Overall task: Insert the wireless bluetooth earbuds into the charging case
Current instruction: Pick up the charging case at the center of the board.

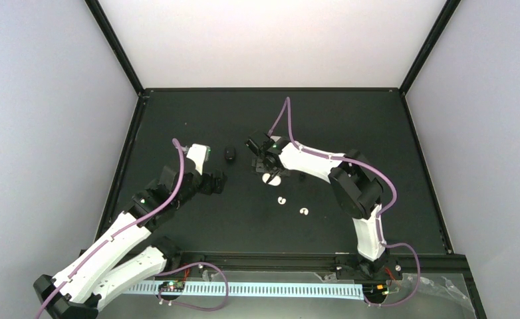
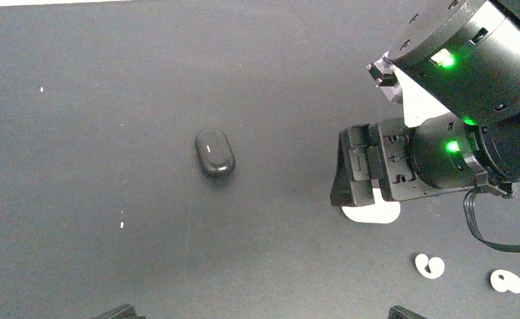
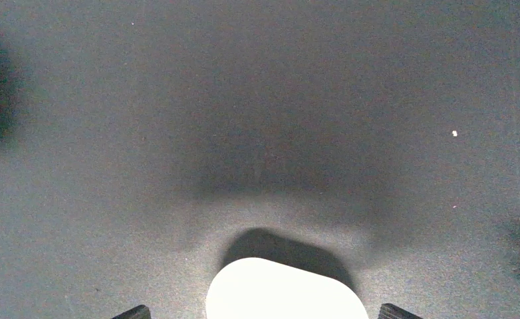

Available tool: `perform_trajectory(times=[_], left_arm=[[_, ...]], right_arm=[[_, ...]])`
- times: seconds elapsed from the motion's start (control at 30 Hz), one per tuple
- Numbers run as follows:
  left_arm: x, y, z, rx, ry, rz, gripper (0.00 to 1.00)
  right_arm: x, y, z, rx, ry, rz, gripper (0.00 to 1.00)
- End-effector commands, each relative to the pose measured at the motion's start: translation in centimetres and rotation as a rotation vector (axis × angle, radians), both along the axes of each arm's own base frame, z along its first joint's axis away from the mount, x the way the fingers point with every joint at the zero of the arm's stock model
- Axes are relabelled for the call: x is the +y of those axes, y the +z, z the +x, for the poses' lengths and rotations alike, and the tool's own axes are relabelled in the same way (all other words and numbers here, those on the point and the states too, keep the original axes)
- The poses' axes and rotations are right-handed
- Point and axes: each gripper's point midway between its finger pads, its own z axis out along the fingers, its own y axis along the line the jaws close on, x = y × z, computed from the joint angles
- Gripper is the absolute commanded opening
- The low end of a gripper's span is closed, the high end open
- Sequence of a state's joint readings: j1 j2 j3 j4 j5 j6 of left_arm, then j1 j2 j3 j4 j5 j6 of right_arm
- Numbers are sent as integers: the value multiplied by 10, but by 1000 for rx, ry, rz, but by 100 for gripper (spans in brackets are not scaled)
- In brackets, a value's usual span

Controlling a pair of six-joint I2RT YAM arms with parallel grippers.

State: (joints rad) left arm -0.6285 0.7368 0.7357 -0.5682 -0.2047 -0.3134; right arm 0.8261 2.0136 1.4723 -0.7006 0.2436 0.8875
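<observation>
The right claw [image 1: 266, 166] hangs over the middle of the table [image 1: 377, 133], pointing down at a white case [image 1: 271, 178] that lies flat on the black surface. In the right wrist view the two fingertips [image 3: 135, 311] stand wide apart on either side of the case's rounded end with a gap at each flank, narrower on the right, so this claw is released and grasps nothing. I cannot tell whether the case's lid is up or down. The two white earbuds [image 1: 282, 201] [image 1: 304, 211] lie loose on the table just nearer the arm bases than the case and slightly to its right. They are close together but apart, and neither touches the case or a claw. A black case [image 1: 230, 154] lies closed to the left of the white one, with bare table between them. The left claw [image 1: 217, 181] hovers near the black case, on its base side. Its tips [image 2: 120, 311] only just show at the bottom corners of its own view, spread wide and released, with nothing between them. Everything sits in the central part of the table, well away from the raised black frame at the far, left and right edges. Open surface lies on every side, widest toward the far edge and the right.
</observation>
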Motion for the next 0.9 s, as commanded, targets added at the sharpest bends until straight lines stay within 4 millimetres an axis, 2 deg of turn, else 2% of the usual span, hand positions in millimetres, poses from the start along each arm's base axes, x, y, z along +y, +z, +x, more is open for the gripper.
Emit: perform_trajectory(times=[0.0,0.3,0.87], left_arm=[[1,4,0,-17,-1,-7,99],[1,4,1,-14,7,-9,99],[5,9,-2,-29,15,-26,99]], right_arm=[[-3,-13,-1,35,-61,-15,89],[-21,-26,-12,71,-179,-55,87],[-15,-39,-17,104,-176,-68,77]])
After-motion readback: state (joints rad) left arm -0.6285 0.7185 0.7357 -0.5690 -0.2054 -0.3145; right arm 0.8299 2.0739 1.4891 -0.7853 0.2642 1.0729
